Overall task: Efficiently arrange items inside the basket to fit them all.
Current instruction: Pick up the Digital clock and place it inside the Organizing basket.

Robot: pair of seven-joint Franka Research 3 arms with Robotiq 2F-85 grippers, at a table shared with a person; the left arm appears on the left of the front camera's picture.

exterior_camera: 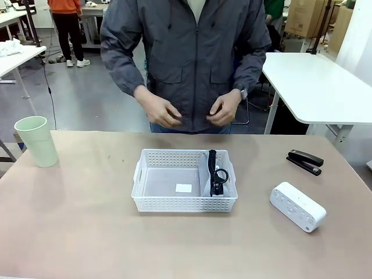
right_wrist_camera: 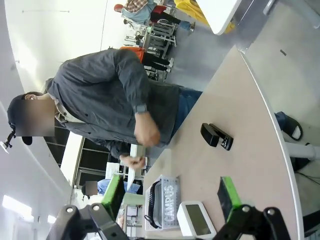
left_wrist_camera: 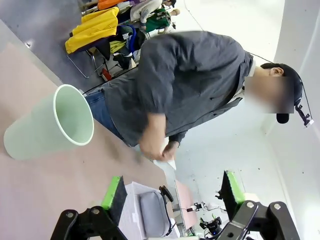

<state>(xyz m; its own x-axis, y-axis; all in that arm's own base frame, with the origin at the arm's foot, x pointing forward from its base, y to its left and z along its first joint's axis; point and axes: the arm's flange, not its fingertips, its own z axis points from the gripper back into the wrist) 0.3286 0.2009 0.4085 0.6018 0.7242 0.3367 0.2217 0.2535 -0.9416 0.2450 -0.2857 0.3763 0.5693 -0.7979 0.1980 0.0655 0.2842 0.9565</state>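
From the front camera I saw the pale green cup (exterior_camera: 36, 141) standing upright at the far left of the bench (exterior_camera: 87, 232), well apart from everything else. The basket (exterior_camera: 183, 203) sat at the middle of the frame, and the grey pouch (exterior_camera: 205, 174) stood on edge inside it against its right-hand wall, black strap (exterior_camera: 213, 168) uppermost. The rest of the basket floor was bare apart from a small white patch (exterior_camera: 183, 188). Above the basket in the picture, the person's hands (exterior_camera: 163, 111) were held close together in front of a grey jacket, clear of the bench. To the right lay the small black block (exterior_camera: 304, 161), and nearer the lower right the white box (exterior_camera: 297, 206), both outside the basket. On the left wrist camera my left fingers (left_wrist_camera: 114, 194) were spread wide with nothing between them, the cup (left_wrist_camera: 47, 127) at centre left beyond them. On the right wrist camera my right fingers (right_wrist_camera: 228, 196) were likewise spread wide and held nothing. The grey pouch showed between them, with the white box (right_wrist_camera: 197, 220) just beside it.
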